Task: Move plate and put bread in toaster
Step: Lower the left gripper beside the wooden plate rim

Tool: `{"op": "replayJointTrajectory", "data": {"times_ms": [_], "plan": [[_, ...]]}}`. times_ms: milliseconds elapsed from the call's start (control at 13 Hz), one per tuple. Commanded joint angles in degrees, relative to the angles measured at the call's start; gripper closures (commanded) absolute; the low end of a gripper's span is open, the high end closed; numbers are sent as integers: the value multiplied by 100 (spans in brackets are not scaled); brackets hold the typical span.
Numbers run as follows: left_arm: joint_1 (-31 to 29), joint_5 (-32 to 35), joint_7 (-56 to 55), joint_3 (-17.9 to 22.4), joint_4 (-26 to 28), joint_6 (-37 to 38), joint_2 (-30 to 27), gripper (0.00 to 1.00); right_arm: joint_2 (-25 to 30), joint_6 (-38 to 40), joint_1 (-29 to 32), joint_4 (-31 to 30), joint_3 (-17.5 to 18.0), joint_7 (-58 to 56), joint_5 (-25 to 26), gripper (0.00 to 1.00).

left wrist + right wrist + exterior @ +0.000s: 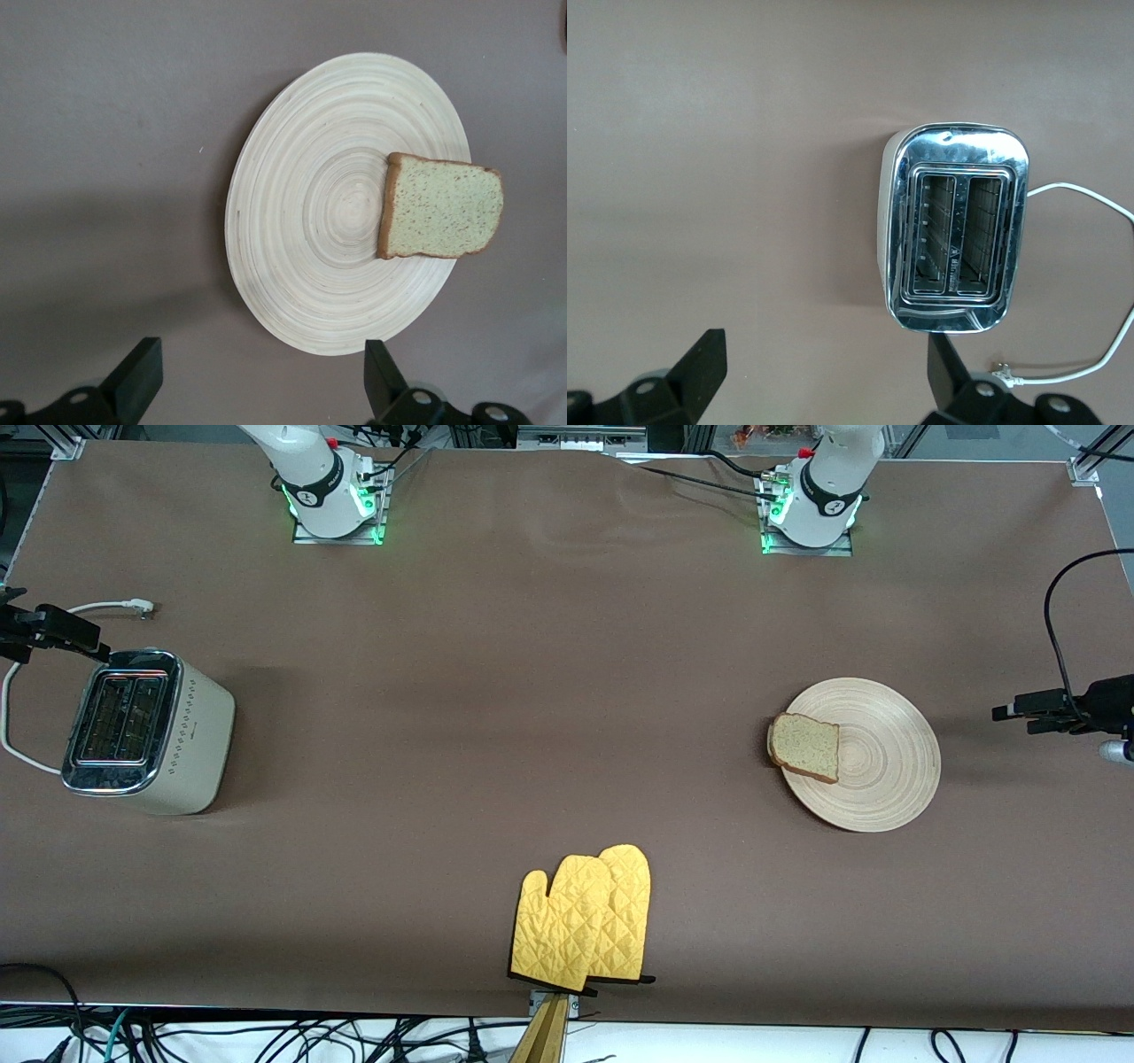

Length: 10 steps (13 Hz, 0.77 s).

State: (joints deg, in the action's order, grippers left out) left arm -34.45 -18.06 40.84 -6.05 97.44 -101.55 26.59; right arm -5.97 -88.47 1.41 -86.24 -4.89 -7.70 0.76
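Covering the table: a plain brown cloth (549, 717) is spread flat across the whole top, with a faint ripple seen near the arm bases.
Room edges: metal frame corners are seen at the table's corners, and loose black cables (292, 1041) are bunched on the floor below the edge nearest the front camera.
Plate: the wooden plate (881, 766) is laid flat toward the left arm's end of the table; its ring grain is shown clearly in the left wrist view (310, 239).
Bread: the slice (804, 747) is rested on the plate's rim, on the side turned toward the toaster, with one crust edge hung over the cloth (440, 218).
Toaster: the toaster (146, 731) is stood upright toward the right arm's end, well apart from the plate; both slots are seen empty from above (954, 235).
Cord: a white cord (18, 726) is looped from the toaster across the cloth, its plug (137, 607) lying unconnected.
Mitts: two yellow quilted oven mitts (585, 921) are overlapped near the table edge nearest the front camera, between plate and toaster.
Left gripper: it (257, 385) is held in the air over the cloth just beside the plate, fingers spread wide, nothing gripped.
Right gripper: it (824, 376) is held in the air over the cloth beside the toaster, fingers spread wide, nothing gripped.
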Motion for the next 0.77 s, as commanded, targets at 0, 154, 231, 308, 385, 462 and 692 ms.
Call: {"op": "replayJointTrajectory", "data": {"times_ms": [0, 154, 231, 308, 385, 462, 692], "plan": [[-571, -198, 397, -527, -356, -5, 730, 0, -54, 32, 44, 142, 14, -91, 4, 0], [-669, -225, 425, -625, -393, -5, 1057, 0, -54, 32, 44, 142, 14, -91, 4, 0], [-669, -347, 433, -634, -393, -5, 1163, 0, -54, 32, 44, 142, 14, -91, 4, 0], [-669, -417, 433, -634, -393, -5, 1294, 0, -54, 32, 44, 142, 23, -91, 4, 0], [-669, -453, 425, -643, -402, -5, 1426, 0, -54, 32, 44, 142, 14, -91, 4, 0], [-669, -505, 425, -678, -402, -5, 1514, 0, -54, 32, 44, 142, 14, -91, 4, 0], [-677, -655, 713, -678, -402, -14, 1656, 0, -54, 32, 44, 142, 23, -91, 4, 0]]}}
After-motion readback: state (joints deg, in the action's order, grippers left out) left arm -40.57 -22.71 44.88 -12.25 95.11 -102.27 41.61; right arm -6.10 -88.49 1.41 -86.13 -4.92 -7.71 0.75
